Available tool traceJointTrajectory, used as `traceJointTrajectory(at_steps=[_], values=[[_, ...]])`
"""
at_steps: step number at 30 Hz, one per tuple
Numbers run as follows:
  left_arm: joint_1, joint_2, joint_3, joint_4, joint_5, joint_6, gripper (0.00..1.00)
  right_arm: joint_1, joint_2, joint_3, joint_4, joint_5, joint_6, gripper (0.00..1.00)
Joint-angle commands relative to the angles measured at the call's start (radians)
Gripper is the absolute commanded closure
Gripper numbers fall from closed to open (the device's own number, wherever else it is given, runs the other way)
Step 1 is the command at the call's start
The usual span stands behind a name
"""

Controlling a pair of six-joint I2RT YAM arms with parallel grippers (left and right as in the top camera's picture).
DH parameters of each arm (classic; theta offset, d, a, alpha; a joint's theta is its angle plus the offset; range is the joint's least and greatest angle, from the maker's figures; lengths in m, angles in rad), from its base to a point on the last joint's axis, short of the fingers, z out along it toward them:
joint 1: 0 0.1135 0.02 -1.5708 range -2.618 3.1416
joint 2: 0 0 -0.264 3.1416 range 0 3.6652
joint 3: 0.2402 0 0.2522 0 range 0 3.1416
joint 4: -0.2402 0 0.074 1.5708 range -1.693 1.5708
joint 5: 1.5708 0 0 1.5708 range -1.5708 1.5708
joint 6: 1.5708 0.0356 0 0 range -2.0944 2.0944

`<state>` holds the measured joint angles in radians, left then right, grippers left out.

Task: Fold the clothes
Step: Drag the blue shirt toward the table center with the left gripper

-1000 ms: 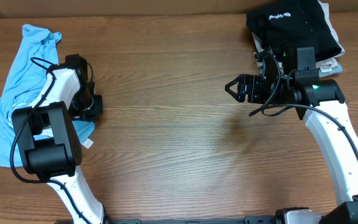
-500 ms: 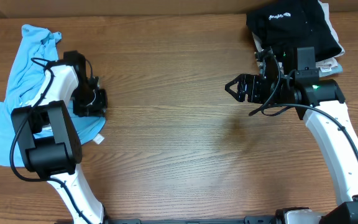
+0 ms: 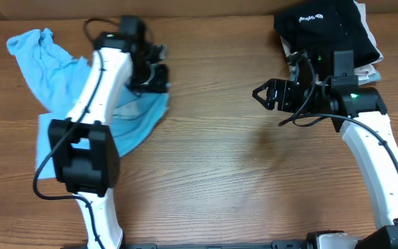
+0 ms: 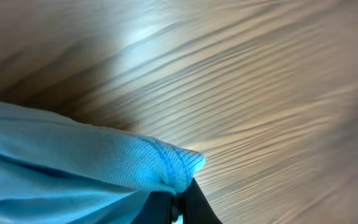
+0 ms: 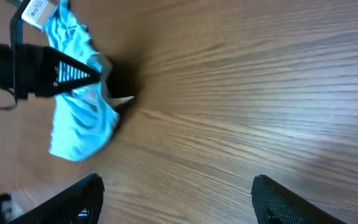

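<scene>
Folding is hardly under way. The shirt (image 3: 47,52) lies on the left side of the desk (image 3: 220,173) as a crumpled strip. It runs from a bunched heap at the far left corner toward the near side, where a broader part spreads under the left arm. No part lies flat and square, no sleeve is turned in and no crease shows. I judge this to be the pulling-out and spreading stage, not a fold.

The left tool (image 3: 152,70) is clenched on an edge of the shirt, far and a little left of the desk's middle. Its wrist view shows a ribbed hem bunched right at the tips, lifted well above the wood. From that grip the cloth fans back to the left and near.

The right tool (image 3: 262,95) is released, its jaws wide apart with nothing between them. It hangs above bare wood right of centre, well apart from the shirt, and its wrist view looks across the desk at the held edge.

The black garment (image 3: 323,31) sits at the far right; neither tool touches it.

By my reckoning nearly everything is left: lay the shirt flat, smooth it, bring in sides and sleeves, then fold it over.
</scene>
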<state>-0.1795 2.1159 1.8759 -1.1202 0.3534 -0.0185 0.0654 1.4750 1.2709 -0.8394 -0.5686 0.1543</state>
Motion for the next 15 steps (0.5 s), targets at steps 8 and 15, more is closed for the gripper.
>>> traceJointTrajectory(at_steps=[8,15], values=[[-0.215,0.006,0.138,0.163,0.134,0.023,0.85,-0.153,-0.158,0.051,-0.075,0.005,0.021,0.19],[-0.173,0.006,0.319,0.102,0.098,-0.034,0.00,-0.108,-0.173,0.050,-0.136,-0.018,0.021,0.19]])
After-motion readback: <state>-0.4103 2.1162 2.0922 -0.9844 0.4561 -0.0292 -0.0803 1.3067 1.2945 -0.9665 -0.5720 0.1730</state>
